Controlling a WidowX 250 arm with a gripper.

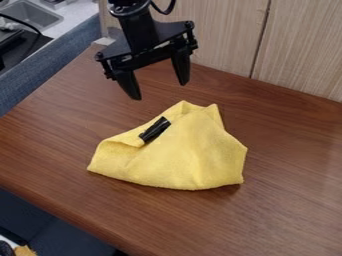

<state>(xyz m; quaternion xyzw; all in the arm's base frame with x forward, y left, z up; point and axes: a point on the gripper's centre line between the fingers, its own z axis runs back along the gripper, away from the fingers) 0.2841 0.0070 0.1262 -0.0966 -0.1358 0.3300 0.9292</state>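
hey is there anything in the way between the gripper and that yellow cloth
Nothing visible stands between the open gripper and the yellow cloth. A small black object does lie on the cloth, near its edge toward the gripper, and could get in the way there.

Brown wood-grain desk [287,200] with a rounded front edge, pale beige wood-grain panels [220,35] with a dark vertical seam along its far edge, blue-grey fabric-like partition [50,75] beside its left edge, grey metal sink [33,14] beyond, soft light on the desk.
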